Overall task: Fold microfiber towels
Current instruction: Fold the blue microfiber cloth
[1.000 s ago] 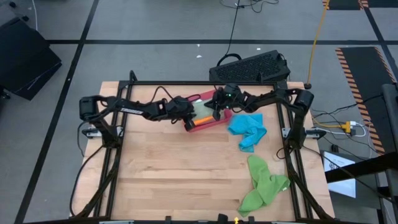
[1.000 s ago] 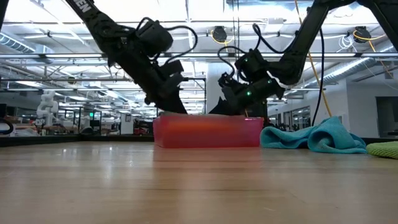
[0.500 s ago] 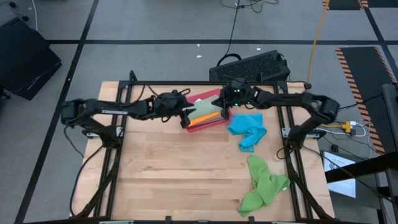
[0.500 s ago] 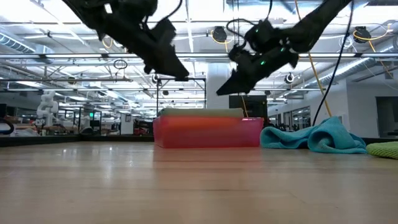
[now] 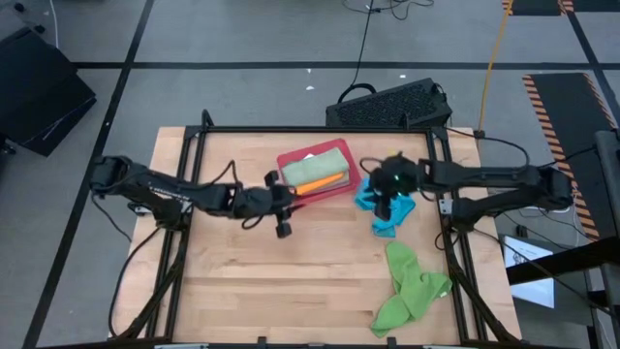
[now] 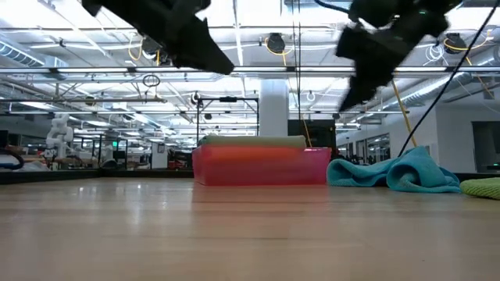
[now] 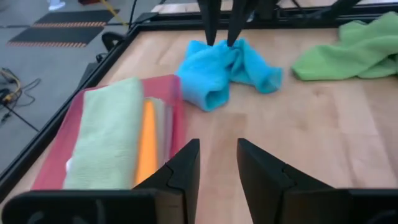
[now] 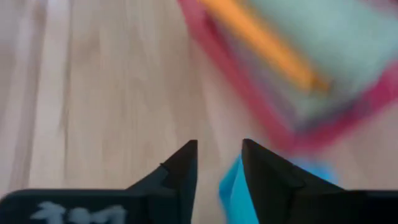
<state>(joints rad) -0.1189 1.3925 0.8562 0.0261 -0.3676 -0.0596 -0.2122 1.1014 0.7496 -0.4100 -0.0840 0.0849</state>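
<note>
Right pincer (image 5: 388, 197): parted, empty, over blue towel (image 5: 385, 205).
Left pincer (image 7: 217, 163): narrow gap, empty.
Risk: grabbing a bunched fold, dragging it crooked.

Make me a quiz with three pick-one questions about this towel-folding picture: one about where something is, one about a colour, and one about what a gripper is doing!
1. Where does the bright blue towel lie?
A. inside the red tray
B. on the table beside the red tray
C. on the floor

2. What colour is the towel on top of the stack in the tray?
A. sage green
B. purple
C. black

3. What is the left gripper holding?
A. an orange towel
B. the tray
C. nothing

Answers: 1 B, it sits crumpled on the wood beside the tray. 2 A, the sage green towel lies on top. 3 C, its fingers are apart with only table between them.
</note>
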